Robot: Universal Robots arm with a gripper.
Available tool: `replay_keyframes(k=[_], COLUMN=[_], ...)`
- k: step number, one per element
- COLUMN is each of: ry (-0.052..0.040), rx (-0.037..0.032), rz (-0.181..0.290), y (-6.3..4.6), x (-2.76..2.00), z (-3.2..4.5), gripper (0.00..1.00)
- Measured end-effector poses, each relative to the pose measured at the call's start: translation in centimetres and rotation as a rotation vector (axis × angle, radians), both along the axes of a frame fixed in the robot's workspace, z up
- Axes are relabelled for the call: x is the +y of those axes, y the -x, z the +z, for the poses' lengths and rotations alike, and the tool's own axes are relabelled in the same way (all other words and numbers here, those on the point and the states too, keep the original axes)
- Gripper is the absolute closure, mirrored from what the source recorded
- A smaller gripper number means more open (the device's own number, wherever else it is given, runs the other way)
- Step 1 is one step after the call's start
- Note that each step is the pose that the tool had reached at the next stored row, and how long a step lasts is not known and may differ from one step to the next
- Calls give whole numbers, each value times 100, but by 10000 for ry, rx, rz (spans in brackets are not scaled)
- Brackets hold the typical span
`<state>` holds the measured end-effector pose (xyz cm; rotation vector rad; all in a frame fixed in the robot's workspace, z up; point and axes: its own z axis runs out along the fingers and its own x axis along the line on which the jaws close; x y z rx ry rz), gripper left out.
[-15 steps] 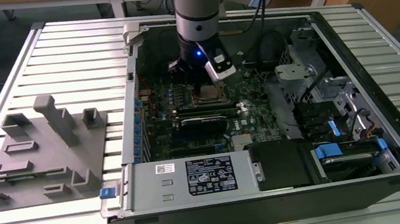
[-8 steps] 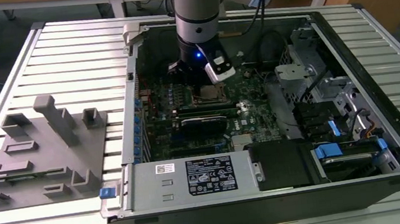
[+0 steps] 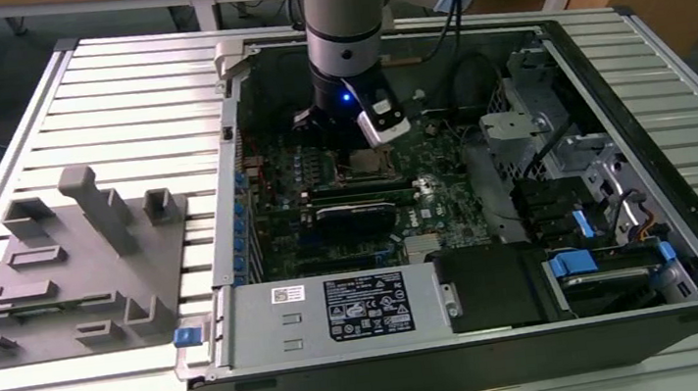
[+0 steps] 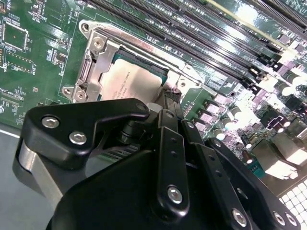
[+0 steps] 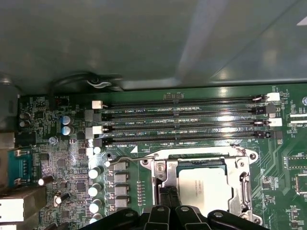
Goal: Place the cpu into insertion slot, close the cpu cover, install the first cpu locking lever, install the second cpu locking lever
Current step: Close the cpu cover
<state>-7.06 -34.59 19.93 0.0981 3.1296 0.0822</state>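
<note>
The cpu (image 5: 204, 184) (image 4: 127, 84) lies flat in the insertion slot (image 3: 368, 162) on the green motherboard, its dull silver top showing. The silvery cpu cover (image 5: 160, 175) (image 4: 98, 62) lies down around it as a frame. A thin wire locking lever (image 5: 125, 158) runs along the socket's edge beside the memory slots. My gripper (image 5: 169, 194) (image 4: 171, 100) (image 3: 366, 150) hangs just over one edge of the socket. Its black fingers (image 5: 165, 203) are shut together with nothing seen between them, and the tips sit at the cover's rim.
Long black memory slots (image 5: 182, 120) (image 4: 201, 33) run beside the socket. Capacitors (image 5: 96, 191) stand at its other side. The open case holds a power supply (image 3: 336, 310) and a drive cage (image 3: 555, 152). A grey fixture (image 3: 69, 277) sits on the slatted table at the exterior view's left.
</note>
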Motion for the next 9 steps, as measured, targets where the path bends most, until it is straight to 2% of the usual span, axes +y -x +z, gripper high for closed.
replay_keyframes(k=[9], ry=[0], rx=[1], rz=[1], y=[4], x=[0], z=[-8], gripper=[90])
